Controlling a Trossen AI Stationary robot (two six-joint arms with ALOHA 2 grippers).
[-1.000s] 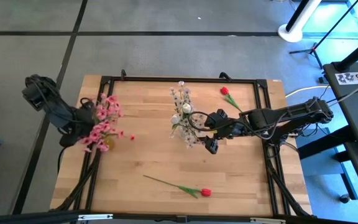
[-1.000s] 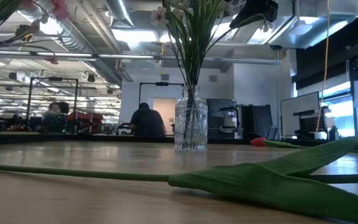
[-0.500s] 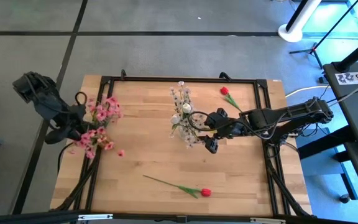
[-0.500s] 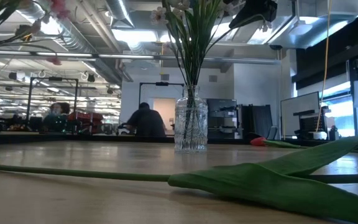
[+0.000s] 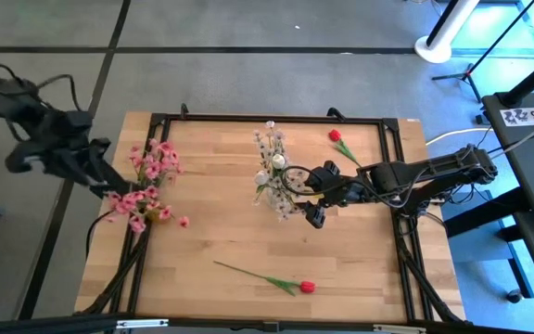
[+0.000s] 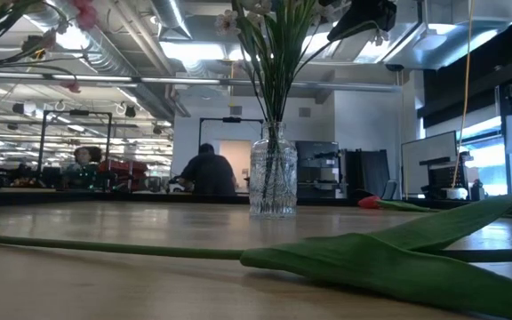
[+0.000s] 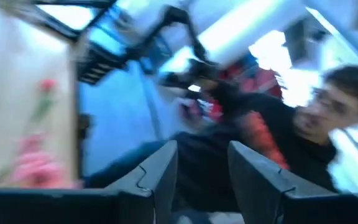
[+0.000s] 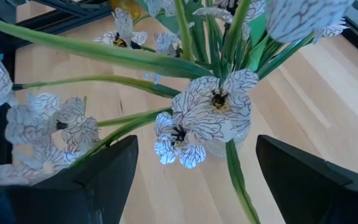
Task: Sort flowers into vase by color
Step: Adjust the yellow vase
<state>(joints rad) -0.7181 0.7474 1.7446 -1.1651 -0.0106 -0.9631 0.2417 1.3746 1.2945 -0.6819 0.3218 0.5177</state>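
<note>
Wooden table, left claw off-edge, right claw beside vase

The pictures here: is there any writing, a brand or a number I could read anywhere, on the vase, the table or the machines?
No text can be read in any view.
Paper sheet on the dark bench right of the table: black printed marks, too small to read.
Glass vase with the white flowers: no label visible.
Wooden table and both arms: no markings visible.
Room behind in the low view: no sign legible.
</note>
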